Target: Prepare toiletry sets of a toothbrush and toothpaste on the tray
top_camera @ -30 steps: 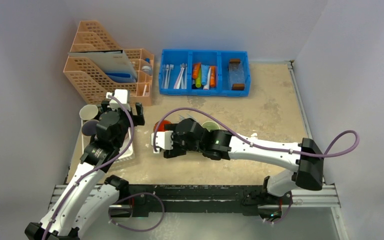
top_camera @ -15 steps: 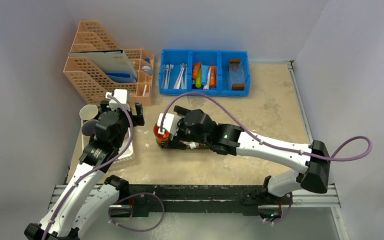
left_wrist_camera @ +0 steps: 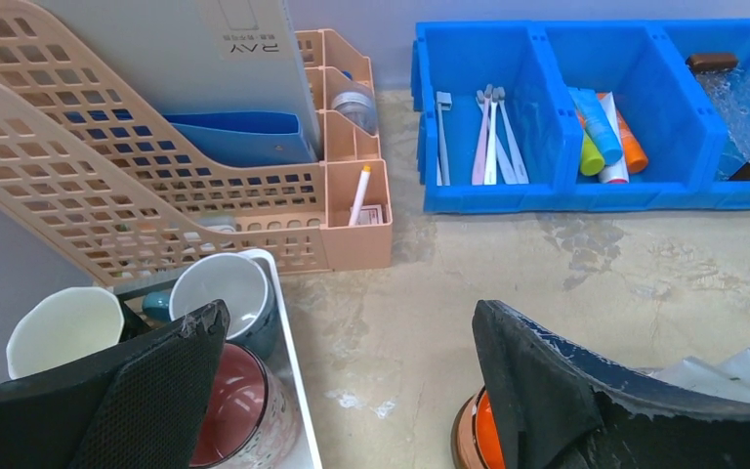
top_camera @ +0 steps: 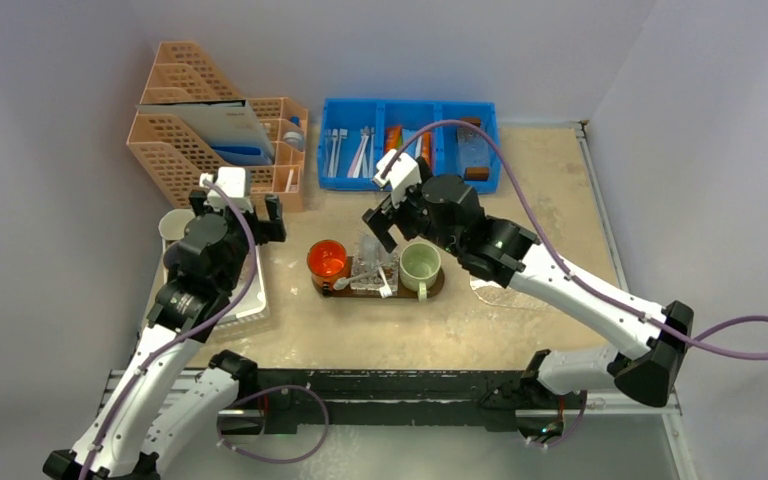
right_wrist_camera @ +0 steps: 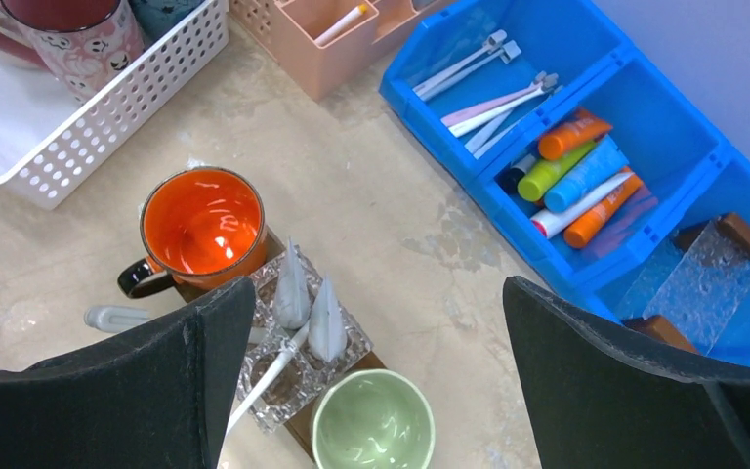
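Observation:
The dark brown tray lies mid-table and carries an orange mug, a clear glass holder and a green cup. Two pale tubes stand point-up in the holder. One white toothbrush leans across the holder, and another lies beside the mug. My right gripper hangs open and empty above the tray's far side. Left of the tray, my left gripper is open and empty above the edge of the white basket.
A blue bin at the back holds spare toothbrushes, coloured tubes and a glass tray. A peach file organiser stands at the back left. The white basket of mugs sits at the left.
My right gripper has opened wide, risen off the tray and swung back toward the blue bin, uncovering the tray. The left gripper has edged back and opened slightly.

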`<action>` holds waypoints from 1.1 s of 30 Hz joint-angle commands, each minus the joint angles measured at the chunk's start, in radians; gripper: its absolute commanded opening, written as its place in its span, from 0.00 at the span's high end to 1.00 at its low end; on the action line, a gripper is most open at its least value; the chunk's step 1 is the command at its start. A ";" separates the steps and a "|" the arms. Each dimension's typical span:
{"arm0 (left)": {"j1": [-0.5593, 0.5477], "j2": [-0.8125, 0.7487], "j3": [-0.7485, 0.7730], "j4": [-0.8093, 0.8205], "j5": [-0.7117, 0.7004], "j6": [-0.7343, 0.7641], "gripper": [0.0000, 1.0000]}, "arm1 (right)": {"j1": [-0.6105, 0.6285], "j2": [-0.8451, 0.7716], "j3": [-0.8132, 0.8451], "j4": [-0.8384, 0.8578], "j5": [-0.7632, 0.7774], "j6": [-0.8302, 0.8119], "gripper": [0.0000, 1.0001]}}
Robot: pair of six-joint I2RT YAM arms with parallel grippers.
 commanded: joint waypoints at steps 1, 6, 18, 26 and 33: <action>-0.001 0.012 0.059 -0.021 -0.011 0.012 0.06 | -0.055 -0.031 0.054 -0.069 -0.035 0.105 0.01; -0.001 0.027 0.065 -0.043 -0.047 -0.011 0.05 | -0.148 -0.044 0.083 -0.172 -0.082 0.191 0.01; 0.000 0.070 0.143 -0.228 -0.165 -0.112 0.05 | -0.418 -0.143 -0.012 -0.274 -0.128 0.387 0.01; 0.013 0.087 0.172 -0.363 -0.258 -0.206 0.04 | -0.587 -0.201 -0.065 -0.321 -0.132 0.458 0.01; 0.081 0.130 0.191 -0.467 -0.236 -0.314 0.04 | -0.620 -0.226 -0.100 -0.345 -0.111 0.447 0.01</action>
